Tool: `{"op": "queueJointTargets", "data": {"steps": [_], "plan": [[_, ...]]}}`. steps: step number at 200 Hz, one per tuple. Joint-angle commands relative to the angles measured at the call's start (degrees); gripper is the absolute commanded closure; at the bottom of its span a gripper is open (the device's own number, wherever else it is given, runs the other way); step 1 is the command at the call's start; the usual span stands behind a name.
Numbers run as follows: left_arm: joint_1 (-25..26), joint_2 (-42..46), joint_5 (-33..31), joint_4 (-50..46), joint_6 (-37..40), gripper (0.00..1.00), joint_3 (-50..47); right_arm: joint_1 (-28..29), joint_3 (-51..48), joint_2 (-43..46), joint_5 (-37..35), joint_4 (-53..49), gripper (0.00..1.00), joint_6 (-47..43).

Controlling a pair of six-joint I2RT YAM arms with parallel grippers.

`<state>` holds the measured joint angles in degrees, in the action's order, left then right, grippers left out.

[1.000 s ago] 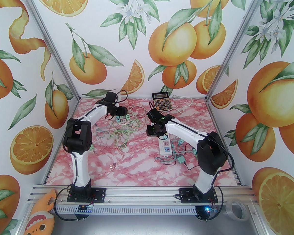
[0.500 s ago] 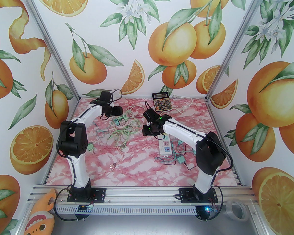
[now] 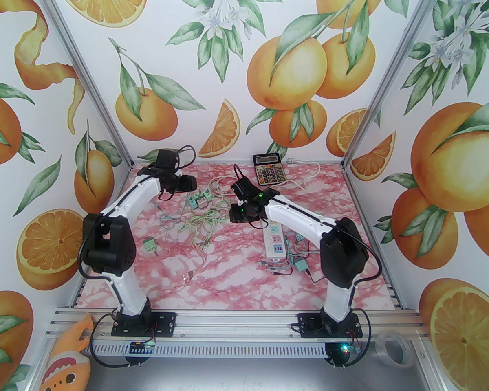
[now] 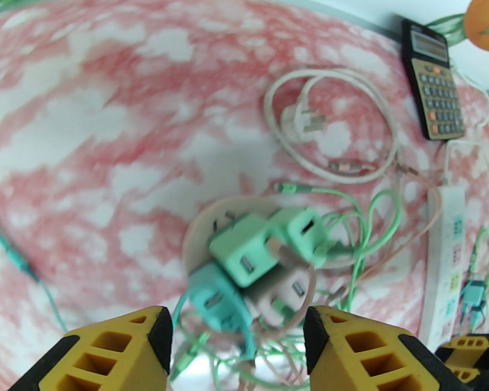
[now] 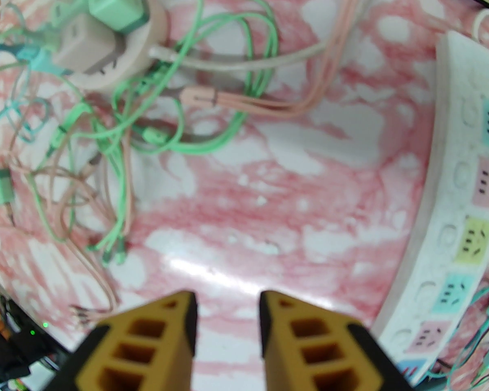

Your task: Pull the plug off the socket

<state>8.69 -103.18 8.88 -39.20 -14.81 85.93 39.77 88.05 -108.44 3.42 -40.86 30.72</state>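
A: Nearest first: the left tool (image 4: 236, 328) has its fingers spread wide with nothing between them, and it hovers just short of the plug cluster. The right tool (image 5: 228, 312) has its fingers a narrow gap apart, empty, over bare desk (image 5: 269, 169).

B: Where is the target?

A: The round socket (image 4: 193, 234) lies flat on the desk, just ahead of the left fingertips. Four bodies crowd it: the teal plug (image 4: 214, 299) nearest, the pink plug (image 4: 287, 291) beside it, then a light green plug (image 4: 244, 251) and a second green plug (image 4: 305, 228) behind. They touch one another. I cannot tell how deep each one sits.

B: Method?

A: My judgement is to take one body only, and the teal plug is closest. Bracket its flat sides, close firmly and draw straight along the prongs without twisting. A careless closing would likely pinch two at once.

B: The socket looks light.

A: It probably lifts with the plug. The right tool ought to press the socket's bare rim first. It is well apart from it now, with the green cables (image 5: 195, 137) between.

B: Anything farther out?

A: The tangle may snag. The power strip (image 5: 468, 218) and the calculator (image 4: 434, 92) lie away from the pull.
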Motion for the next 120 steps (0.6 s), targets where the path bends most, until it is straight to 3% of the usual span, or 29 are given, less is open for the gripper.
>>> {"op": "queueJointTargets", "data": {"steps": [1, 66, 120], "plan": [[0.44, 2.84, -0.66, 0.85, -1.48, 0.45, -3.48, 0.73, 2.79, -1.77, 0.76, 0.71, 0.68, -0.16], [0.85, 8.75, -5.36, 3.99, -4.87, 0.44, -10.82, 1.11, 2.10, -1.99, 0.97, 0.87, 0.67, -0.17], [-0.65, 5.86, -2.16, 6.86, -6.09, 0.46, -9.99, 1.43, 0.80, -1.76, 1.57, 1.79, 0.67, 0.64]]}}
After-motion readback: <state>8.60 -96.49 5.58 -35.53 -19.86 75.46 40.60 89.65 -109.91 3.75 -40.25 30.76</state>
